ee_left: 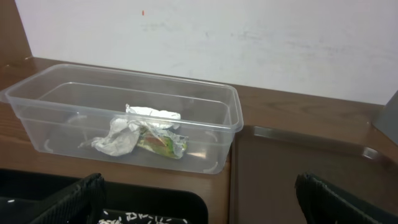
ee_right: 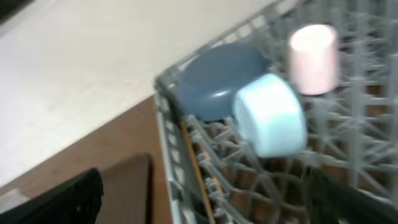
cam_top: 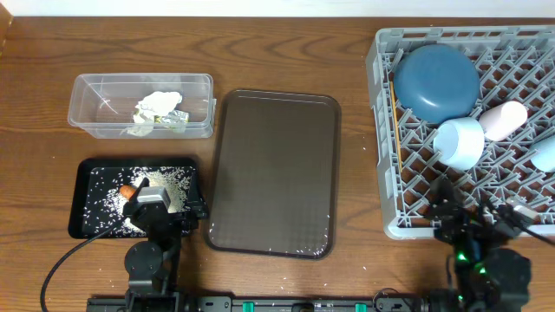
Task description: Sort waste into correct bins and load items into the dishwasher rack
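My left tool (ee_left: 198, 190) hung wide open with nothing between the fingers, low over the near end of the shallow black tray (cam_top: 87, 173). White rice grains (cam_top: 178, 180) lay scattered across that tray, and the orange carrot (cam_top: 128, 191) sat among them, right beside my arm. Just beyond it stood the clear tub (cam_top: 87, 87), and inside it the crumpled tissue (ee_left: 118, 140) lay touching the little yellow-green wrapper (ee_left: 158, 142).

The dark brown serving tray (cam_top: 273, 173) sat in the middle of the bench (cam_top: 260, 52), between the bins and the grey rack (cam_top: 390, 173).

In the rack, the dark-blue bowl (cam_top: 438, 82) leaned in the far left corner. The light-blue cup (cam_top: 460, 143) lay on its side just in front of it, and the whitish-pink cup (cam_top: 503, 120) lay next to that. The chopsticks (cam_top: 395, 108) ran along the inside of the left wall.

My right tool (ee_right: 202, 186) was open too and held nothing. It hovered by the rack's near left corner, and its own view was blurred.
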